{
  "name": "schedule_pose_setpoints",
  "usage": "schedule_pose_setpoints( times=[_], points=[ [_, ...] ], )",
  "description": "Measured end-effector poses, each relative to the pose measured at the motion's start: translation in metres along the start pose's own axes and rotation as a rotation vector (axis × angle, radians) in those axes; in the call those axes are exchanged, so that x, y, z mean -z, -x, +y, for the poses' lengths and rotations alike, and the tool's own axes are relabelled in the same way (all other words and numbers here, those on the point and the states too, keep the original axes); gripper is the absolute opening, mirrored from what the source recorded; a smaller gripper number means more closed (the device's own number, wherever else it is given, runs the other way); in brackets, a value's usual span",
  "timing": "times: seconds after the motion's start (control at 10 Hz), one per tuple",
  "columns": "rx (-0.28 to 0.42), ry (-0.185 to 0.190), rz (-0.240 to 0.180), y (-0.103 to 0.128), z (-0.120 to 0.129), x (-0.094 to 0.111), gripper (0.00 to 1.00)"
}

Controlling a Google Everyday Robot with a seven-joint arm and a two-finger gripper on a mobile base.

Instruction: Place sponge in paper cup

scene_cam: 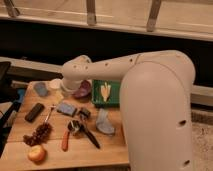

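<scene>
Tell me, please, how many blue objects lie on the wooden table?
3: the sponge mid-table, a blue-grey lump at the far left corner, a pale blue cloth beside the arm. The arm may hide more; the gripper hangs near the paper cup.

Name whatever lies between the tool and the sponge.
Only bare table. In the camera view the tool hangs between the paper cup and the purple bowl; the sponge lies just nearer the camera.
</scene>
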Motion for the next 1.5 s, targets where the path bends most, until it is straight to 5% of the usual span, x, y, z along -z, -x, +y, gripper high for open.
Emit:
schedule_pose_setpoints(
  times=[0.6, 1.1, 1.5],
  points=[
    [0.012, 0.092, 0.008, 0.019, 0.005, -0.052, 0.8],
    [0.013, 0.095, 0.013, 0.02, 0.007, -0.055, 0.8],
    [0.062, 0.107, 0.05, 0.023, 0.026, -0.101, 0.8]
  ],
)
